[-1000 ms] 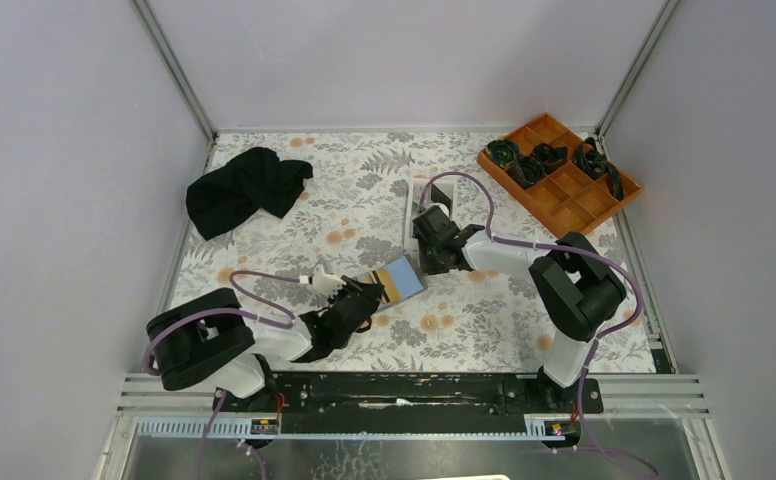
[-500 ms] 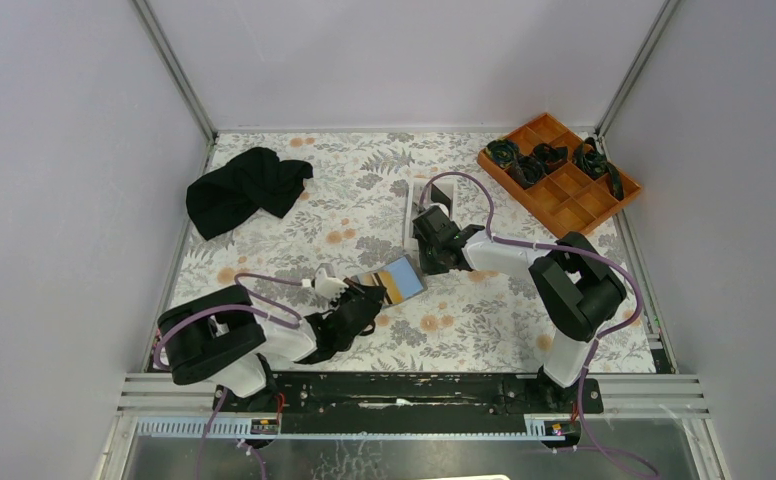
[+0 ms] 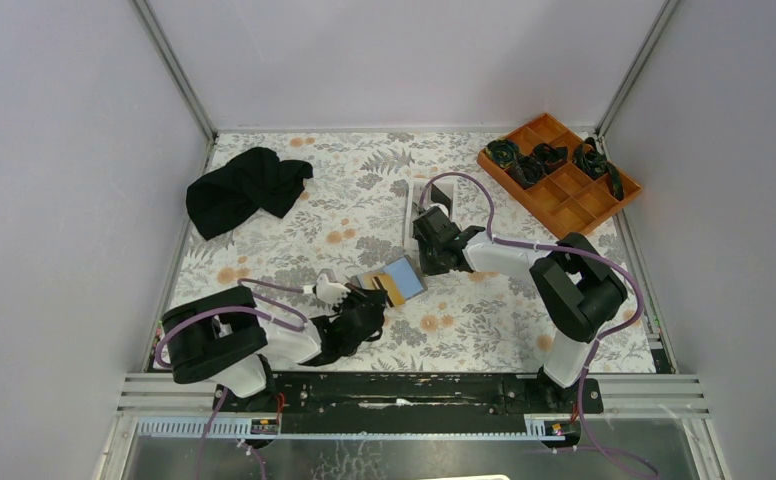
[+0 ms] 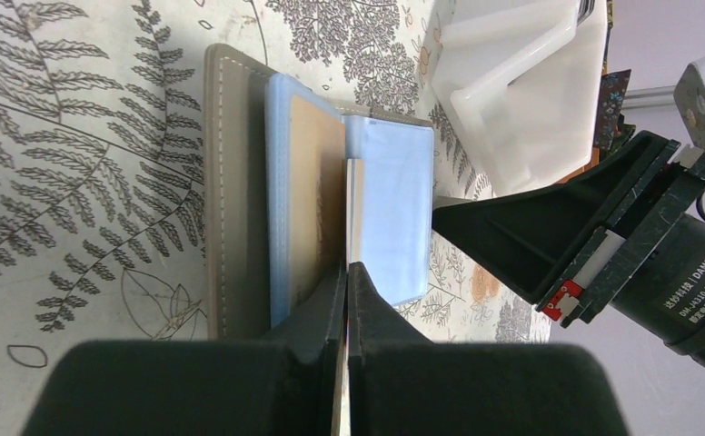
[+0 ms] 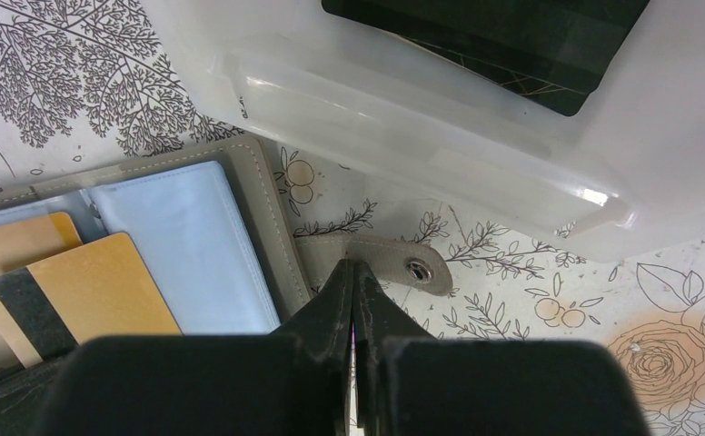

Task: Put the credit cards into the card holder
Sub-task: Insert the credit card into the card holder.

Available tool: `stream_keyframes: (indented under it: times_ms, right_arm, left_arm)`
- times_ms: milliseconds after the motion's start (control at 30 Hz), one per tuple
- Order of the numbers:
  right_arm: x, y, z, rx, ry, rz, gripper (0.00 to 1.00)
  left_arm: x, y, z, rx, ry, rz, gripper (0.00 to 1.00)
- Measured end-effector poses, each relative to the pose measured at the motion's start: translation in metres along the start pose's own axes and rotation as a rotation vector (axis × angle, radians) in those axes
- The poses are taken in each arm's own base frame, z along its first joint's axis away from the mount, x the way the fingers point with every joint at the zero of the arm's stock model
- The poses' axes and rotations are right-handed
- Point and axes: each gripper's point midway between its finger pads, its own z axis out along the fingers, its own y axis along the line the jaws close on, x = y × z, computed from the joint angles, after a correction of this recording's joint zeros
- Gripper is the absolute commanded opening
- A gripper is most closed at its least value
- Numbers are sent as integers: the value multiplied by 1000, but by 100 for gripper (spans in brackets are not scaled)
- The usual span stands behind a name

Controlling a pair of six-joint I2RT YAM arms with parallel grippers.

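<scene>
Two claws meet at the card holder (image 3: 401,272), which lies open on the flowered surface (image 3: 364,170) just below the middle of the overhead frame. Its long axis runs roughly left to right, with the right end tipped a little toward the top. The pale blue inside faces up and the grey outside shows as a stitched border.

The left claw (image 3: 372,300) reaches in from the lower left and is closed on a striped gold card (image 5: 104,291). In the left wrist view that card shows only as a thin edge, running straight up the frame from between the fingers and over the fold of the holder. In the right wrist view it sits at the lower left, its long axis running from upper left to lower right and its black stripe along the left side. Its upper end overlaps the blue pockets.

A plain gold card (image 4: 317,200) sits inside a pocket on the left half of the holder.

The right claw (image 3: 429,262) is closed with nothing clearly between its fingers. Its tips are down at the root of the grey snap tab (image 5: 403,263), against the holder's right edge.

Black cards lie stacked in the white tray (image 5: 422,118), just beyond the holder. An orange tray (image 3: 574,205) sits at the upper right and a black cloth (image 3: 244,190) at the upper left, both well apart from the holder.
</scene>
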Motion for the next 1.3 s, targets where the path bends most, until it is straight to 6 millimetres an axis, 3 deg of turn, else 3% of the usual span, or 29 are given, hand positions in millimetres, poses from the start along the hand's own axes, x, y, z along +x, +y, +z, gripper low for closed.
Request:
stream_keyframes:
  times_ms: [400, 800, 1300]
  right_arm:
    - [0, 0, 0, 0, -1, -12, 0]
    - [0, 1, 0, 1, -2, -23, 0]
    - [-2, 2, 1, 5, -5, -31, 0]
  left_arm:
    - [-12, 7, -1, -29, -59, -19, 0]
    - [-11, 10, 2, -32, -69, -20, 0]
    - [-11, -3, 2, 16, -68, 23, 0]
